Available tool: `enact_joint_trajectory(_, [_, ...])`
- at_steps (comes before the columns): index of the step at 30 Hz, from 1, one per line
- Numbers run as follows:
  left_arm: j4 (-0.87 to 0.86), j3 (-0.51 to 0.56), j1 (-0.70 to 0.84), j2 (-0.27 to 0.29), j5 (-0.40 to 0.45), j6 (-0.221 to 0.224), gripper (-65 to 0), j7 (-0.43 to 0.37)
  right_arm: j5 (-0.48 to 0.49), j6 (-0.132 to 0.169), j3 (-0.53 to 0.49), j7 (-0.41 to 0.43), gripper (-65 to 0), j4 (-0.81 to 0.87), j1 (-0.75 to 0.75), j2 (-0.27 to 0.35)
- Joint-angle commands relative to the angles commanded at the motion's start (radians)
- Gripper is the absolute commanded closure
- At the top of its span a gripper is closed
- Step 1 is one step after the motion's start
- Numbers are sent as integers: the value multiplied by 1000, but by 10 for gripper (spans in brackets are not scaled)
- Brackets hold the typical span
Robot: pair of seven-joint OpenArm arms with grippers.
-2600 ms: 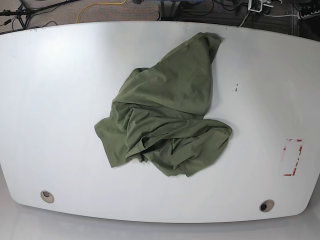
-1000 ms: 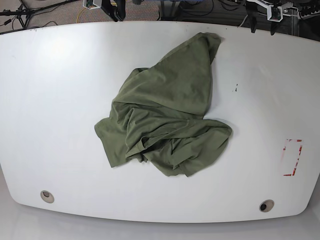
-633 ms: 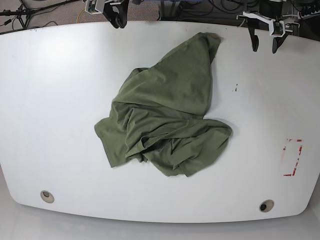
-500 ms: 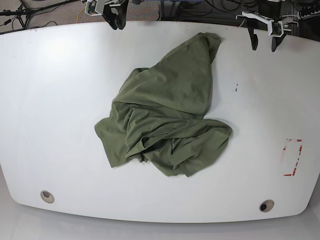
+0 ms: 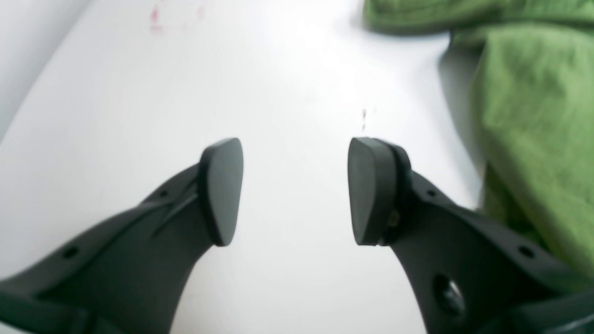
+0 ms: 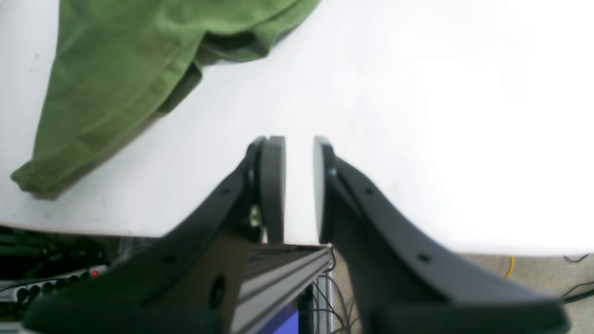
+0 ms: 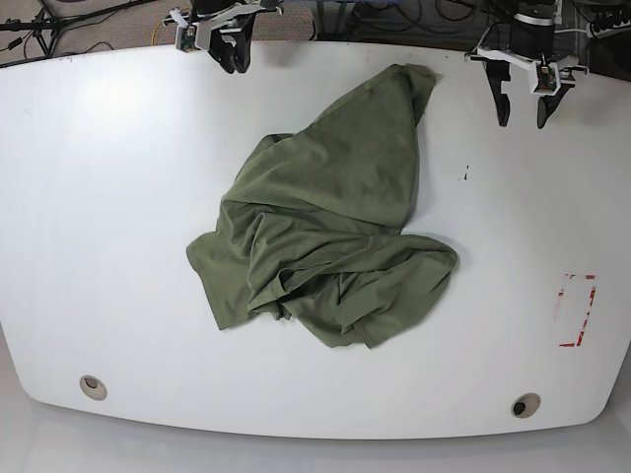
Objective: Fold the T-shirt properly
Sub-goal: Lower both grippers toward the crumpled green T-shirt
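Note:
The olive-green T-shirt point(image 7: 325, 217) lies crumpled in a heap at the middle of the white table point(image 7: 118, 197), one part stretching toward the far edge. My left gripper point(image 7: 523, 120) hangs open over the far right of the table, to the right of the shirt and apart from it. In the left wrist view its fingers point(image 5: 222, 190) stand wide apart over bare table, with the T-shirt point(image 5: 533, 116) at the right. My right gripper point(image 7: 236, 67) is at the far left edge, holding nothing. In the right wrist view the right gripper point(image 6: 299, 185) shows only a narrow gap, with the T-shirt point(image 6: 139, 69) ahead on the left.
A red tape mark point(image 7: 577, 310) sits near the table's right edge. Two round holes point(image 7: 93, 386) point(image 7: 525, 405) are near the front edge. A small black speck point(image 7: 466, 173) lies right of the shirt. Cables and stands run behind the far edge.
Both arms have come in from beyond the far edge and reached further over the table. The shirt has not moved.

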Motion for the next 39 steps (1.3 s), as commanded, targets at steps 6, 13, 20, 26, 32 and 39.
enact_joint_trajectory(6, [1, -3, 9, -1, -10, 0, -343, 17, -6, -4, 9, -63, -105, 6, 41, 9])
enact_joint_trajectory(13, [1, -2, 26, -7, -14, 0, -346, 24, -7, 0, 1, -109, -164, 11, 67, 15])
enact_joint_trajectory(20, [20, 3, 69, -33, -9, 4, -339, 25, -19, 108, -13, -205, -311, 31, 104, -12])
enact_joint_trajectory(26, [21, 8, 79, -42, -8, 2, -340, 24, -25, 144, -15, -213, -352, 29, 124, -24])
enact_joint_trajectory(32, [25, 27, 82, -54, 2, -4, -344, 12, -62, 165, -17, -209, -387, 16, 158, -32])
enact_joint_trajectory(39, [47, 75, 89, -75, 12, -16, -388, -15, -154, 173, -26, -232, -421, 12, 253, -32])
